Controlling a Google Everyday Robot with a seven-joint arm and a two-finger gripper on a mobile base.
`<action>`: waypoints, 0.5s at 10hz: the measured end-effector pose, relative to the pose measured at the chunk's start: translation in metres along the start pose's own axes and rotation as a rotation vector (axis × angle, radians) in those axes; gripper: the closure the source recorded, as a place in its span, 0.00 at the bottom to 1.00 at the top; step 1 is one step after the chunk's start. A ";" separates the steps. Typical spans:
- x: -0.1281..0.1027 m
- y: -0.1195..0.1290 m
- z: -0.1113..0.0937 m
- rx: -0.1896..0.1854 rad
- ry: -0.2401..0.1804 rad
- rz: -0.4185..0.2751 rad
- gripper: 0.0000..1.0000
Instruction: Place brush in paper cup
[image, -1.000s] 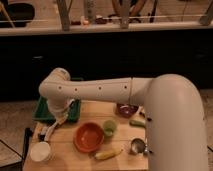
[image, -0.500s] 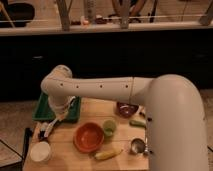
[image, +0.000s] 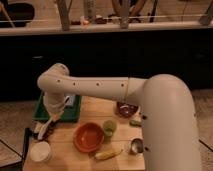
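Note:
My gripper (image: 46, 128) hangs from the white arm at the left of the table, just above and to the right of the paper cup (image: 40, 151). It is shut on the brush (image: 54, 120), whose white handle slants up to the right. The brush's dark head points down to the left, toward the cup. The paper cup stands upright at the table's front left corner, white with a pale inside. The brush is above the cup's far rim, not inside it.
An orange bowl (image: 89, 137) sits mid-table with a small green cup (image: 109, 126) beside it. A yellow corn cob (image: 109, 154) and a shiny metal cup (image: 136, 146) lie in front. A dark red bowl (image: 126, 108) and a green tray (image: 44, 113) are at the back.
My gripper has moved slightly left with the brush.

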 end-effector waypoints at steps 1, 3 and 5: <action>-0.008 -0.002 0.002 -0.005 -0.021 -0.027 0.96; -0.021 -0.004 0.004 -0.015 -0.047 -0.064 0.96; -0.035 -0.001 0.006 -0.025 -0.076 -0.097 0.96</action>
